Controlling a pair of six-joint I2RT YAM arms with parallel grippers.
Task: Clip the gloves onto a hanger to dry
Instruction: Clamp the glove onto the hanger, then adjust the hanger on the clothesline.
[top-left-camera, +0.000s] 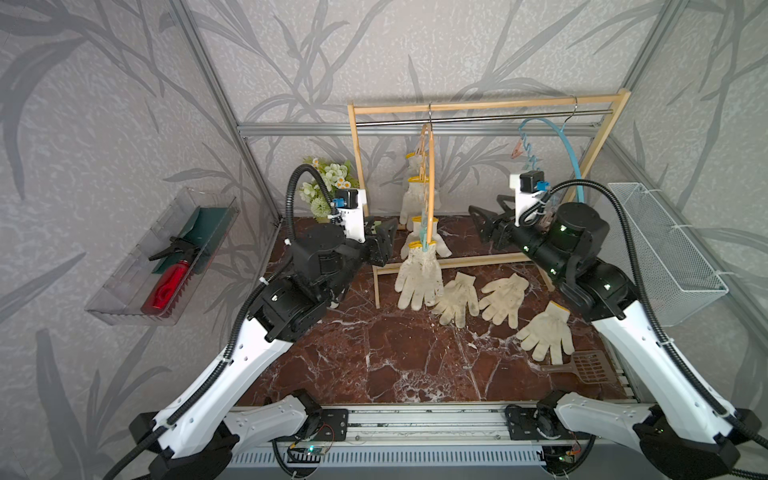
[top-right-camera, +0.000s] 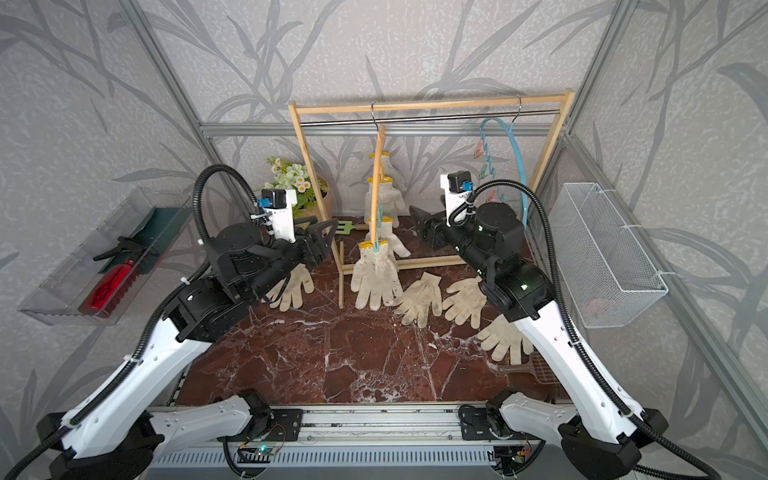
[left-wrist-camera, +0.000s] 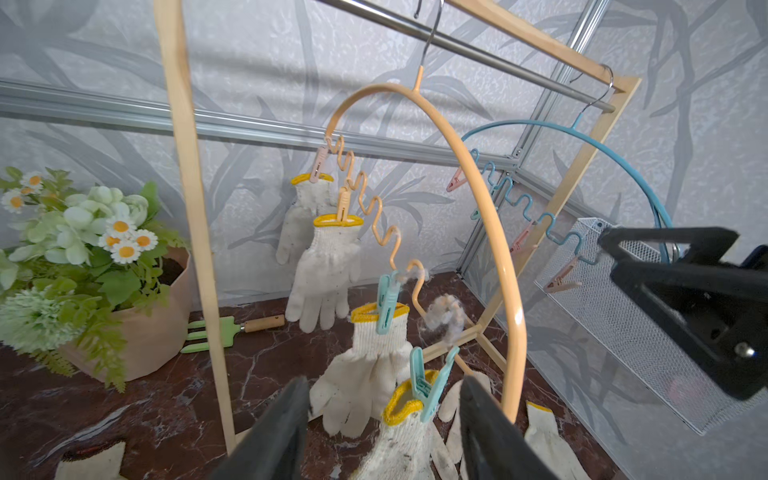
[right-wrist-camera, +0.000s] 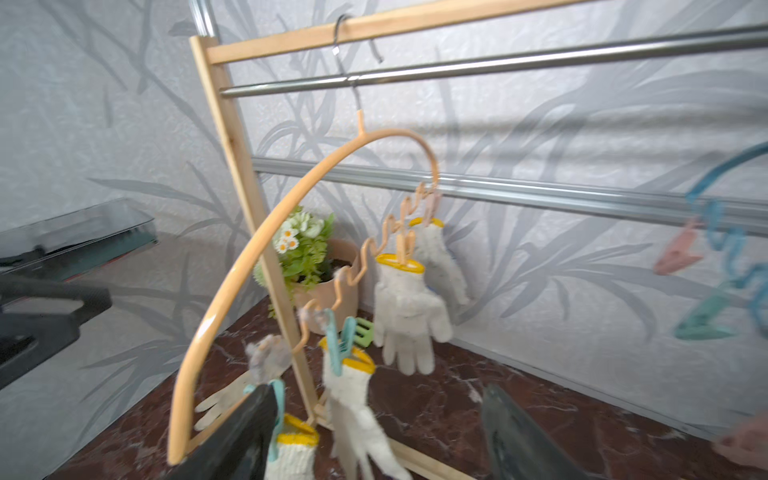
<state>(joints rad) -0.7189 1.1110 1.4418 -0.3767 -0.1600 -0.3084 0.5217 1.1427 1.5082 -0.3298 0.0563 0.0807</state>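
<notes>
- As four clipped gloves (top-left-camera: 419, 274) hang on the orange hanger (top-left-camera: 432, 166), I judge the job about half done.
- Three loose gloves (top-left-camera: 505, 299) lie on the marble table (top-left-camera: 395, 365) at four o'clock from it, a fourth glove (top-right-camera: 291, 286) at eight.
- My left gripper (top-left-camera: 388, 243) at nine o'clock and right gripper (top-left-camera: 478, 224) at three both gape, empty.

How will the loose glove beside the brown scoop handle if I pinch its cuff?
Probably floppy: that glove lies limp and flat, and a clipped glove droops from its cuff. Likely light: one small teal clip carries a glove. Knit should grip, not slip.
</notes>
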